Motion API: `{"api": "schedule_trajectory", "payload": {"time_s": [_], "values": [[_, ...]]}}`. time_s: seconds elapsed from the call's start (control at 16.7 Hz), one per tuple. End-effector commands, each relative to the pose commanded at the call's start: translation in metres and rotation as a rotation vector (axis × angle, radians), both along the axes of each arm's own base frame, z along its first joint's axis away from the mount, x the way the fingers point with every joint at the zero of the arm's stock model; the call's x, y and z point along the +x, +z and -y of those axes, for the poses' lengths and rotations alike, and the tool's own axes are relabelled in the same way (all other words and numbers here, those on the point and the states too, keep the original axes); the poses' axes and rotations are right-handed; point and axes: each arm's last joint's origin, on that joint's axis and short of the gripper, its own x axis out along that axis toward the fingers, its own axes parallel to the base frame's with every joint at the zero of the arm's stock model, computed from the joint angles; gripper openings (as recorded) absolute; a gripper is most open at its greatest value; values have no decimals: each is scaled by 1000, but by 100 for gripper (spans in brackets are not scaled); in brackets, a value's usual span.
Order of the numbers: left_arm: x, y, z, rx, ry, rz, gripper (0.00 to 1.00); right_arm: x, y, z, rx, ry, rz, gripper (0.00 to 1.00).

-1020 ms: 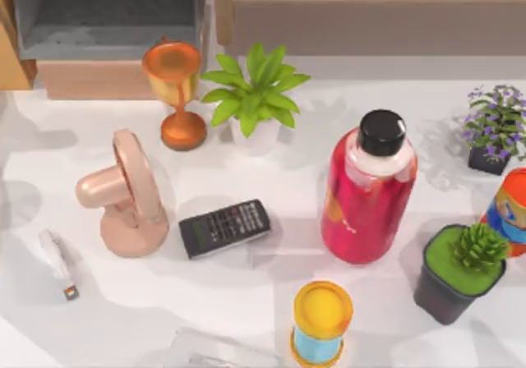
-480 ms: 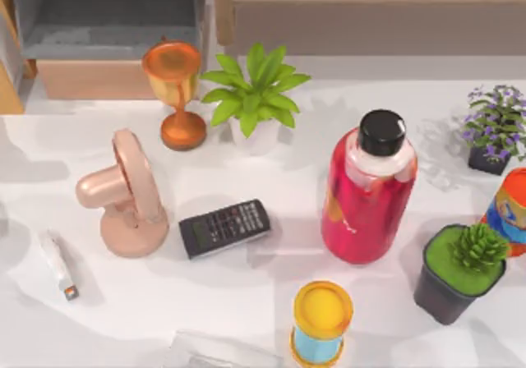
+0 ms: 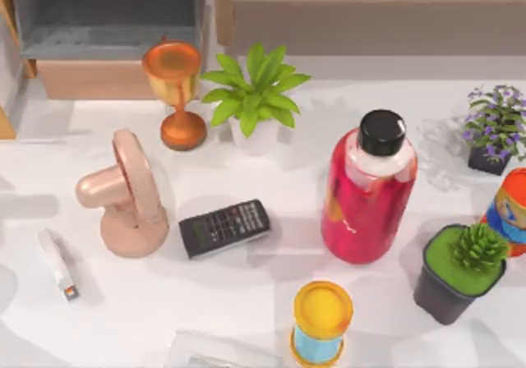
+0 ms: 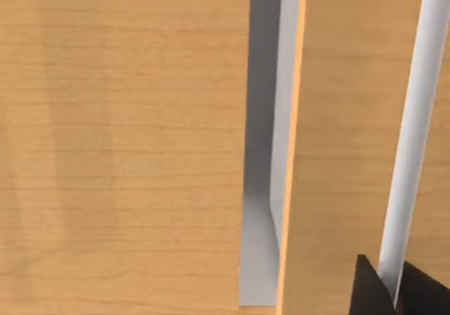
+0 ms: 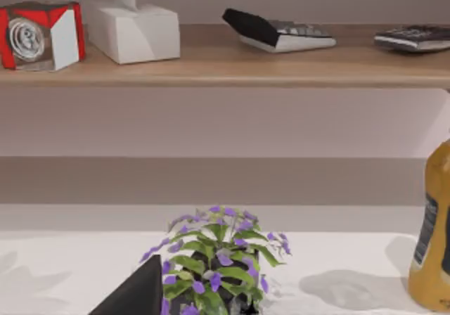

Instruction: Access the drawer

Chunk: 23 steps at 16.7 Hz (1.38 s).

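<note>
Drawer [image 3: 107,35] open, long axis running left-right.

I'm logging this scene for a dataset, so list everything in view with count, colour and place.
drawer: 1, grey inside, tan front, open at the table's back left
shelf unit: 1, brown, along the back right
goblet: 1, orange, in front of the drawer
leafy plant: 1, green in a white pot, right of the goblet
fan: 1, pink, left of centre
calculator: 1, black, right of the fan
bottle: 1, red with black cap, right of centre
purple-flowered plant: 1, dark pot, right edge
succulent: 1, green in a black pot, front right
hourglass-shaped object: 1, yellow top, blue body, front centre
small stick: 1, white, front left
left gripper: dark fingertips beside a white bar on wood
right gripper: dark fingertip near the purple-flowered plant
</note>
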Motion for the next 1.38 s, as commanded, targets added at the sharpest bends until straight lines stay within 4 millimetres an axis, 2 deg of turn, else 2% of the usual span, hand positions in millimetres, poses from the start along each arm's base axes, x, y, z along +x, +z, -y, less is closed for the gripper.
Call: {"api": "schedule_trajectory", "payload": {"time_s": [0.12,0.48,0.78,0.9,1.14,1.38], "values": [[-13,1,0,4,0,4,0,0,0,0,0,0,0,100],[-19,0,-1,6,2,5,0,0,0,0,0,0,0,100],[-64,-1,-1,2,-1,0,0,0,0,0,0,0,0,100],[-76,0,-1,5,-1,3,0,0,0,0,0,0,0,100],[-77,0,-1,5,-1,3,0,0,0,0,0,0,0,100],[-77,0,-1,5,-1,3,30,0,0,0,0,0,0,100]]}}
